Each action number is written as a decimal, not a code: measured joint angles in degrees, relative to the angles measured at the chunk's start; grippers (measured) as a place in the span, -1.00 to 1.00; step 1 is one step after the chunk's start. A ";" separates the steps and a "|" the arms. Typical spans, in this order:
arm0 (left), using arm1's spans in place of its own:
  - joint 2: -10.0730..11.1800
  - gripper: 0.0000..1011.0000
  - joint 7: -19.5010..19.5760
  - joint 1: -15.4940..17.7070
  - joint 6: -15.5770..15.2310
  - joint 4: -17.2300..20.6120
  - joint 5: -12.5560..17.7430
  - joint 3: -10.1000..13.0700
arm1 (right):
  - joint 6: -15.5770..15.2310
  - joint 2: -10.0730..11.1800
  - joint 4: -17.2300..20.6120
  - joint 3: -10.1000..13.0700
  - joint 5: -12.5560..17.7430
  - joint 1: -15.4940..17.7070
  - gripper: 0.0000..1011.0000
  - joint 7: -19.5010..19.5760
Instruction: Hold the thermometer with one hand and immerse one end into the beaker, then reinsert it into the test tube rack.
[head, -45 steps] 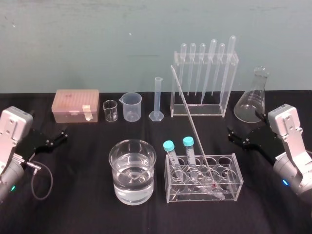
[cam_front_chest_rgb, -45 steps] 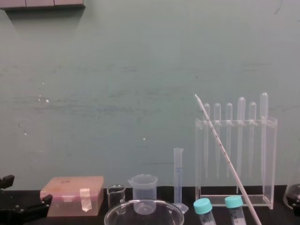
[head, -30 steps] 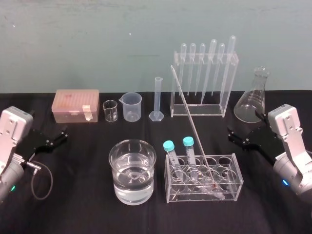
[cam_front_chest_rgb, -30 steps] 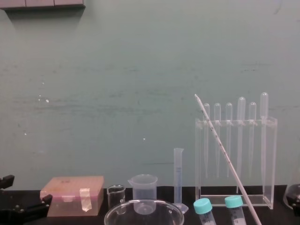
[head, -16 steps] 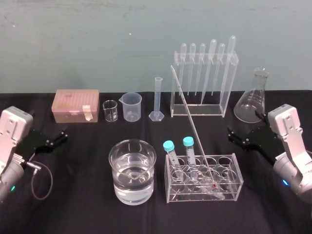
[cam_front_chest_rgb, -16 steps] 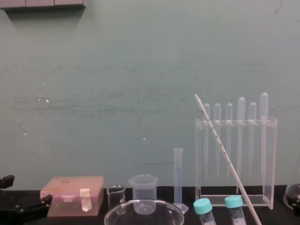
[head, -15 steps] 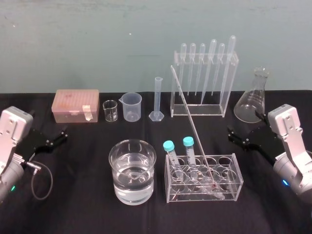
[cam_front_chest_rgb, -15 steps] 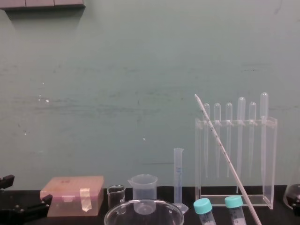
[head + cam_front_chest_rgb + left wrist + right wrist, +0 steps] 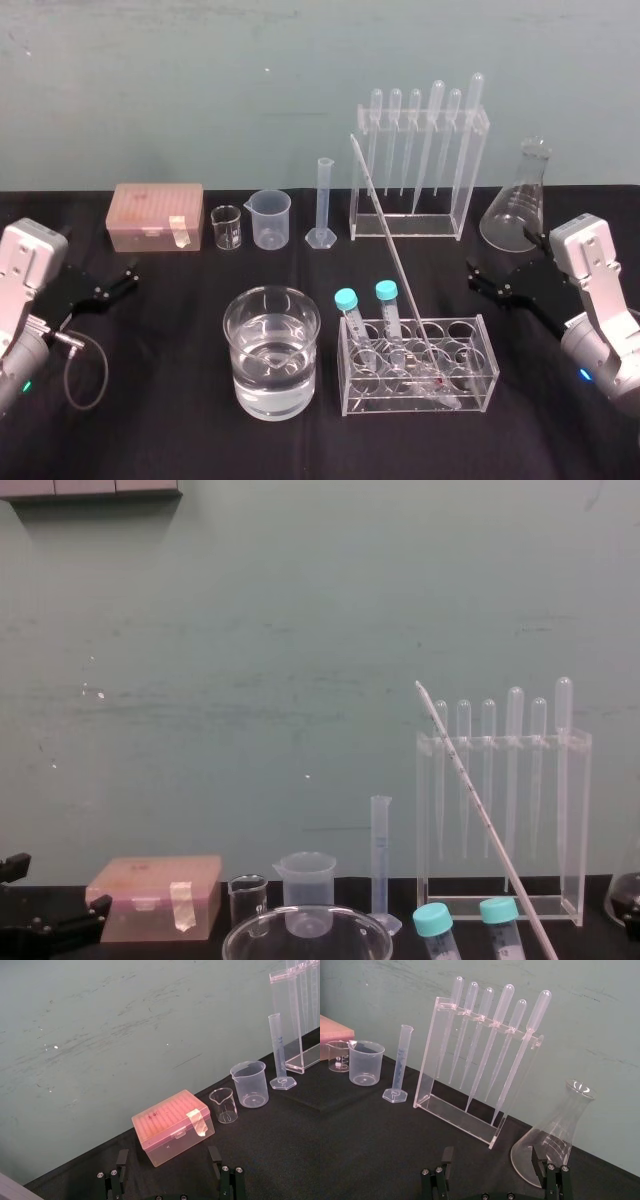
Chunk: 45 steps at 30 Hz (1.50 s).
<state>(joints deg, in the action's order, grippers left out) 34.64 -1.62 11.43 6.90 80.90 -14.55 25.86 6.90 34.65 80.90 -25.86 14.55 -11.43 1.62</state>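
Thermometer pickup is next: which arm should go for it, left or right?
Right. The right gripper, open, is nearer the test tube rack where the thermometer leans. The left gripper, also open, is farther off, with the beaker in between.

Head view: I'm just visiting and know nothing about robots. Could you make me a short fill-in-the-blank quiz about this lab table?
1. The thermometer leans with its lower end in the low rack, which also holds ___ capped tubes.
2. The wide beaker stands on the robot's ___ side of that rack.
3. The tall stand at the back carries ___ pipettes.
4. The left claw and right claw are both ___, holding nothing.

Missing words: two; left; six; open
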 joint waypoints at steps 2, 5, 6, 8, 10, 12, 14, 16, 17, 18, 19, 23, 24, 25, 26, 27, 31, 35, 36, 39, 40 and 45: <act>0.00 0.99 0.00 0.00 0.00 0.00 0.00 0.00 | 0.00 0.00 0.00 0.00 0.00 0.00 0.98 0.00; 0.00 0.99 0.00 0.00 0.00 0.00 0.00 0.00 | 0.00 0.00 0.00 0.00 0.00 0.00 0.98 0.00; 0.00 0.99 0.00 0.00 0.00 0.00 0.00 0.00 | 0.00 0.00 0.00 0.00 0.00 0.00 0.98 0.00; 0.00 0.99 0.00 0.00 0.00 0.00 0.00 0.00 | 0.00 0.00 0.00 0.00 0.00 0.00 0.98 0.00; 0.00 0.99 0.00 0.00 0.00 0.00 0.00 0.00 | 0.00 0.00 0.00 0.00 0.00 0.00 0.98 0.00; 0.00 0.99 0.00 0.00 0.00 0.00 0.00 0.00 | -0.48 0.02 0.23 0.44 0.66 0.02 0.98 -0.76; 0.00 0.99 0.00 0.00 0.00 0.00 0.00 0.00 | -1.88 0.15 1.24 1.59 2.91 0.15 0.98 -2.66; 0.00 0.99 0.00 0.00 0.00 0.00 0.00 0.00 | -3.45 0.29 2.32 2.81 5.52 0.30 0.98 -4.50; 0.00 0.99 0.00 0.00 0.00 0.00 -0.01 0.00 | -4.50 0.38 2.97 3.44 7.09 0.35 0.98 -5.42; 0.00 0.99 0.00 0.00 0.00 0.00 0.00 0.00 | -5.51 0.43 3.63 4.09 8.61 0.36 0.98 -6.63; 0.00 0.99 0.00 0.00 0.00 0.00 0.00 0.00 | -7.79 0.52 4.94 5.49 11.80 0.39 0.98 -8.66; 0.00 0.99 0.00 0.00 0.00 0.00 0.00 0.00 | -14.22 0.75 8.17 8.47 19.24 -0.21 0.98 -13.74; 0.00 0.99 0.00 0.00 0.00 0.00 0.00 0.00 | -15.94 0.87 8.82 8.97 20.76 -0.51 0.98 -14.93; 0.00 0.99 0.00 0.00 0.00 0.00 0.00 0.00 | -18.41 1.02 9.88 9.58 22.92 -1.21 0.98 -16.94; 0.00 0.99 0.00 0.00 0.00 0.00 0.00 0.00 | -19.73 1.09 10.41 9.83 23.98 -1.60 0.98 -17.97; 0.00 0.99 0.00 0.00 0.00 0.00 0.00 0.00 | -20.85 1.16 10.86 10.03 24.84 -2.04 0.98 -18.93; 0.00 0.99 0.00 0.00 0.00 0.00 0.00 0.00 | -25.85 1.85 12.89 9.30 29.01 -5.31 0.98 -23.80; 0.00 0.99 0.00 0.00 0.00 0.00 0.00 0.00 | -27.59 2.18 13.24 7.29 30.14 -7.96 0.98 -26.73; 0.00 0.99 0.00 0.00 0.00 0.00 0.00 0.00 | -27.81 2.21 13.20 6.79 30.19 -8.49 0.98 -27.33; 0.00 0.99 0.00 0.00 0.00 0.00 0.00 0.00 | -28.39 2.09 12.03 4.11 29.52 -11.00 0.98 -28.95; 0.00 0.99 0.00 0.00 0.00 0.00 0.00 0.00 | -28.62 1.95 11.50 3.39 29.13 -11.67 0.98 -29.22; 0.00 0.99 0.00 0.00 0.00 0.00 0.00 0.00 | -30.06 0.22 7.19 -1.57 26.48 -16.61 0.98 -29.99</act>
<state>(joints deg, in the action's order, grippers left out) 34.65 -1.62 11.44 6.90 80.90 -14.55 25.86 -23.15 34.86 88.09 -27.44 41.02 -28.04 -28.37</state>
